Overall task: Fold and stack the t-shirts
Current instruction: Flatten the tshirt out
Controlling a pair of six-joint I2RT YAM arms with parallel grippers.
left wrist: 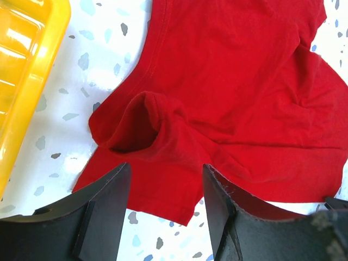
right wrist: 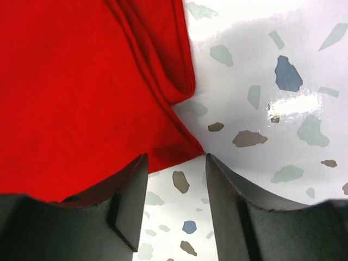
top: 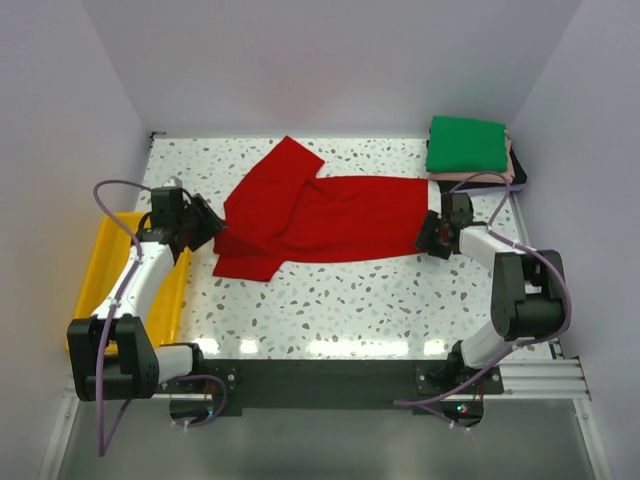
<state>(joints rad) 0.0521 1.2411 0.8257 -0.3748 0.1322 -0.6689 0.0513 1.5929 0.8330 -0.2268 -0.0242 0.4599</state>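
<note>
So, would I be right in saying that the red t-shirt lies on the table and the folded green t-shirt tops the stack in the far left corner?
Not quite: the folded green t-shirt tops the stack in the far right corner, not the left, as the top external view shows. The red t-shirt does lie on the table.

left end effector: jaws apart | right end effector: jaws apart
</note>
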